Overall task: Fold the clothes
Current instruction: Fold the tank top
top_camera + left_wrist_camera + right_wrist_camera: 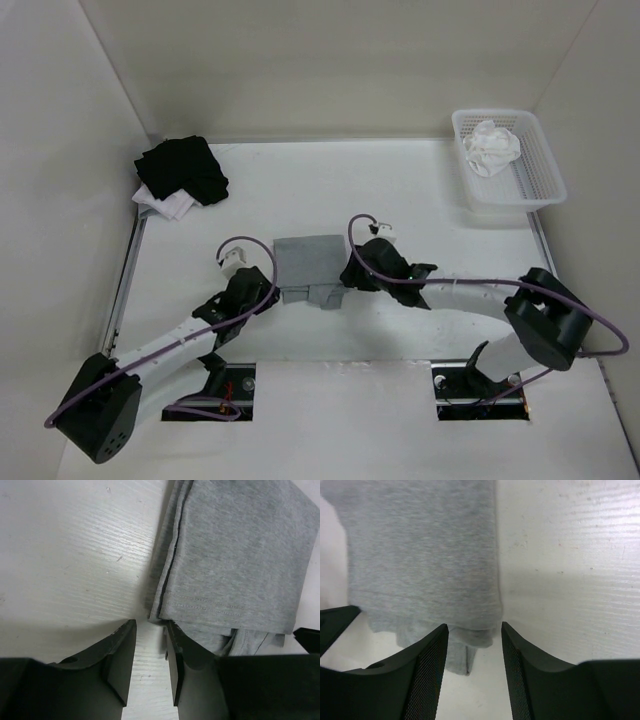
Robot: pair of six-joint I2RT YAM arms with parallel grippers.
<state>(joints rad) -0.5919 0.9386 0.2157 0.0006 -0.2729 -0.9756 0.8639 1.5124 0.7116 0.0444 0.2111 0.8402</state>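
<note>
Grey tank top (308, 262) lies folded to a small rectangle mid-table, near edge btwn both grippers. Left gripper (150, 625): jaws apart, empty, at its near-left corner. Right gripper (472, 627): jaws apart, near-right corner just ahead. Soft, light, floppy knit; layers prob. slip, so pinch all layers at corners. Far back: black garment pile (182, 172), white basket (535, 165).

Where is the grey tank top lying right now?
In the top view the folded grey tank top lies centred on the table, between the left gripper at its left edge and the right gripper at its right.
</note>
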